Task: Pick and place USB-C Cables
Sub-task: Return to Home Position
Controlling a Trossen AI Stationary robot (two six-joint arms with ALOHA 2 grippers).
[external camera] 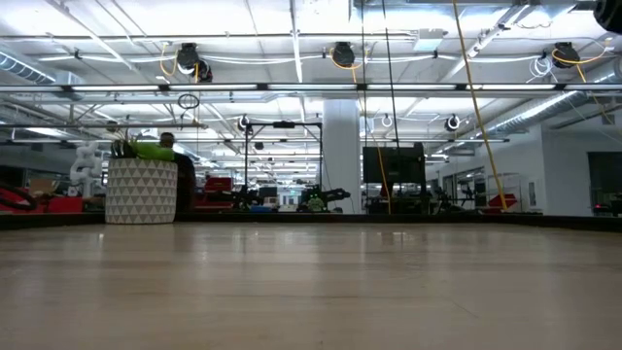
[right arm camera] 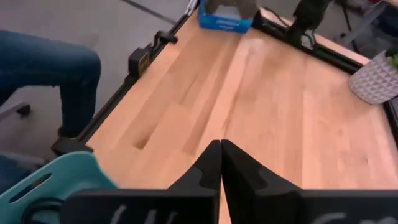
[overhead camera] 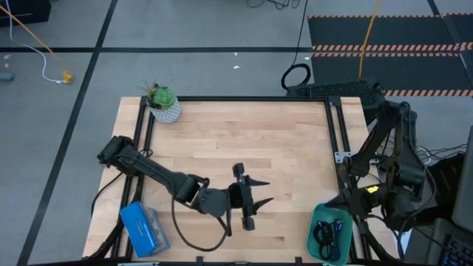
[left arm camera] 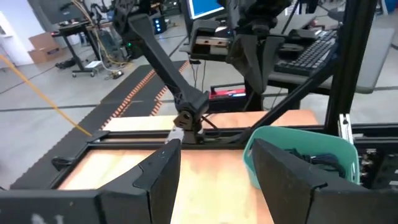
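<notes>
USB-C cables [overhead camera: 326, 235]: coiled inside teal tray [overhead camera: 313, 222], at the table's [overhead camera: 244, 133] five o'clock corner.
Left gripper [overhead camera: 267, 191]: near the middle, over the table, fingers spread.
Right gripper [right arm camera: 220, 163]: four o'clock edge, fingers pressed together.

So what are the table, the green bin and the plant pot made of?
The table looks like wood: pale strips with grain lines and a slight sheen. The bin seems to be plastic, with smooth, even teal walls and a thin rim. The pot might be ceramic or plastic. Its white surface has a grey triangle pattern, but the look leaves the material open.
</notes>
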